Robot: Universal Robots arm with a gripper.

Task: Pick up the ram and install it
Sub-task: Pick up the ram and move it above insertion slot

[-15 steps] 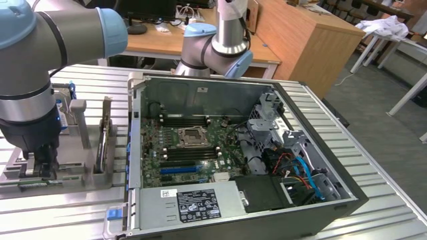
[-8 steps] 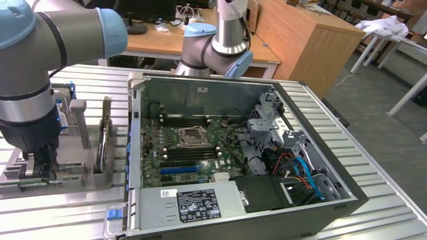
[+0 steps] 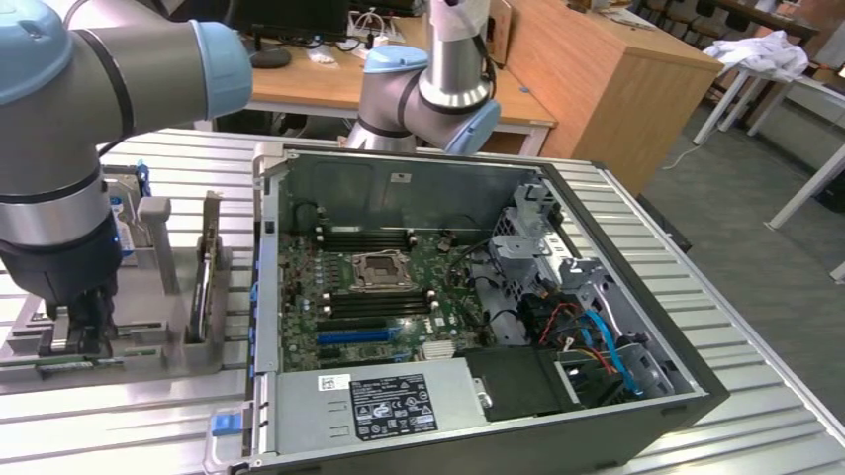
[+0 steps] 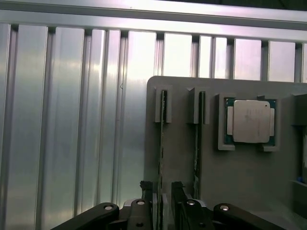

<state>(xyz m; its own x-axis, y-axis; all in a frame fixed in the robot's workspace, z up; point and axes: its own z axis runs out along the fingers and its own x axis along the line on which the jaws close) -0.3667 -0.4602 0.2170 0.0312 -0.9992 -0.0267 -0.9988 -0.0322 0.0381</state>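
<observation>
The ram (image 4: 162, 139) is a thin green stick standing on edge in a slot of the grey holder (image 4: 240, 177). A second like stick (image 4: 196, 143) stands in the neighbouring slot. My gripper (image 4: 161, 194) is open, its two dark fingers (image 4: 147, 191) on either side of the first stick's near end, with a small gap on each side. In the exterior view the gripper (image 3: 79, 332) hangs low over the holder (image 3: 145, 351) at that view's left, beside the open computer case (image 3: 284, 396). The motherboard (image 3: 383, 297) lies inside it, with dark memory slots (image 3: 370, 238).
A square silver processor (image 4: 250, 121) lies in a pocket of the holder beside the sticks. A blue-labelled drive (image 3: 123, 223) stands behind the arm. A power supply (image 3: 383, 406) and cables (image 3: 595, 336) fill the near end of the case. The ribbed metal table (image 4: 72, 120) extends past the holder.
</observation>
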